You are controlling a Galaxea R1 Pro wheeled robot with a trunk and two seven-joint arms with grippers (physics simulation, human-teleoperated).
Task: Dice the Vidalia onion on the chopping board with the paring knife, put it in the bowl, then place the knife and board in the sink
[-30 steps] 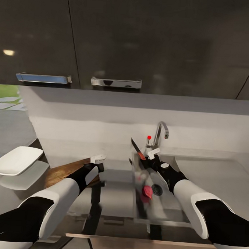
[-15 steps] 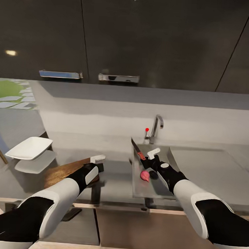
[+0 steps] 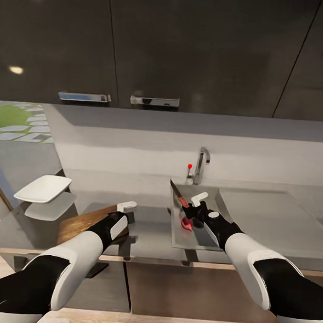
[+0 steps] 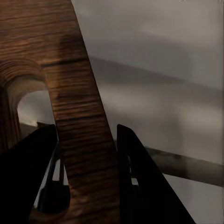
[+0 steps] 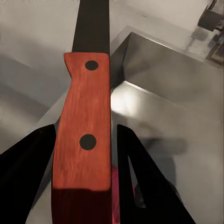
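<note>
My left gripper [image 3: 126,212] is shut on the end of the dark-brown chopping board [image 3: 81,223], held tilted above the countertop [image 3: 148,218]. In the left wrist view the board [image 4: 70,70] passes between the black fingers [image 4: 140,177]. My right gripper [image 3: 191,206] is shut on the paring knife [image 3: 177,193], held over the left part of the sink [image 3: 209,234] with its blade pointing up and away. The red handle [image 5: 86,135] sits between the right fingers [image 5: 140,177]. A pink-red onion [image 3: 186,223] lies in the basin just under that hand. The white bowl [image 3: 43,187] stands at the far left.
The chrome tap [image 3: 200,164] with its red-tipped lever [image 3: 190,166] rises behind the sink. A flat grey drainboard [image 3: 272,221] extends to the right. Dark wall cabinets [image 3: 187,48] hang overhead. Grey cabinet fronts [image 3: 182,289] lie below the counter edge.
The whole picture has shifted: the counter, sink and bowl now look smaller and farther, so the camera has drawn back. Both grippers keep their hold in the same pose.
</note>
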